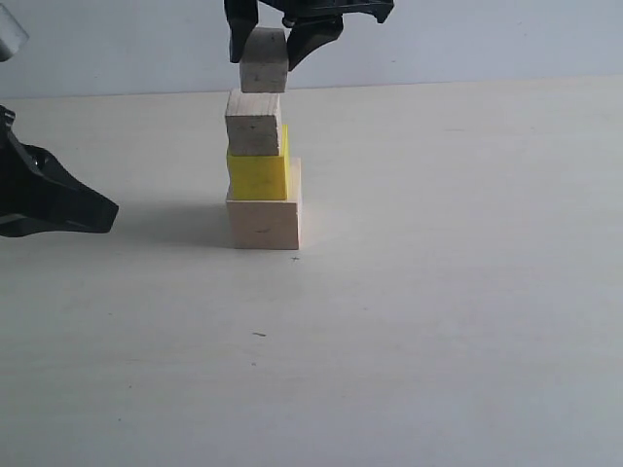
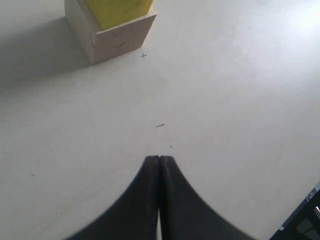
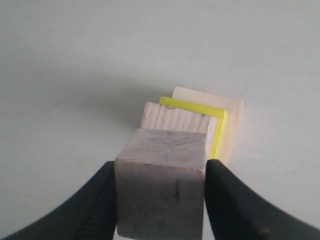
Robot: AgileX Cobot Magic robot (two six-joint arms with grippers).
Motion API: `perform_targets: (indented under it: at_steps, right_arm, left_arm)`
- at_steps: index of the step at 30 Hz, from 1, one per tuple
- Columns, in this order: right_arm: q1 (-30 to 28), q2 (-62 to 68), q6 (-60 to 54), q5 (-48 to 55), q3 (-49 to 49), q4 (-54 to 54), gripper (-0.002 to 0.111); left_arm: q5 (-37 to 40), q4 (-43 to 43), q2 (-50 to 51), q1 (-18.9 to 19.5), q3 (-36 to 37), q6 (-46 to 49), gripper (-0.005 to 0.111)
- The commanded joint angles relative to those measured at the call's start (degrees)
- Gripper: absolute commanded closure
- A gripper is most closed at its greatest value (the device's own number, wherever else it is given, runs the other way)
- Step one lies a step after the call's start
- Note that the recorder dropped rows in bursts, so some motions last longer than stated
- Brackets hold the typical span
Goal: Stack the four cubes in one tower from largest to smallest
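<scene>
My right tool (image 1: pixel 265 53) clamps the small cube (image 3: pixel 161 185) by opposite faces, leaving its underside free to seat. It's topping the column over the large cube (image 1: pixel 264 223), above the yellow cube (image 1: pixel 257 177) and the medium cube (image 1: pixel 254 124). Touching or just clear, I can't tell. The levels crowd one corner, so margins are thin there. My left tool (image 2: pixel 159 165), jaws pressed together, sits well aside of the large cube, with open bench (image 1: pixel 438 292) around.

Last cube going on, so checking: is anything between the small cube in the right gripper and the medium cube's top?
Nothing visible. The small wooden cube in the right gripper hangs over the bare top of the medium wooden cube; contact is unclear.
</scene>
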Motion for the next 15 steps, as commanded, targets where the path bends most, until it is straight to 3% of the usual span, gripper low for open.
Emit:
perform_targets:
  at_steps: [1, 15]
  right_arm:
    - [-0.2, -0.1, -0.8, -2.2, -0.6, 1.4, 0.108]
    - [-0.2, 2.9, -1.4, -3.0, -1.8, 2.1, 0.108]
  left_arm:
    - [0.0, -0.5, -0.4, 0.0, 0.1, 0.2, 0.107]
    - [-0.6, -0.6, -0.4, 0.0, 0.1, 0.5, 0.107]
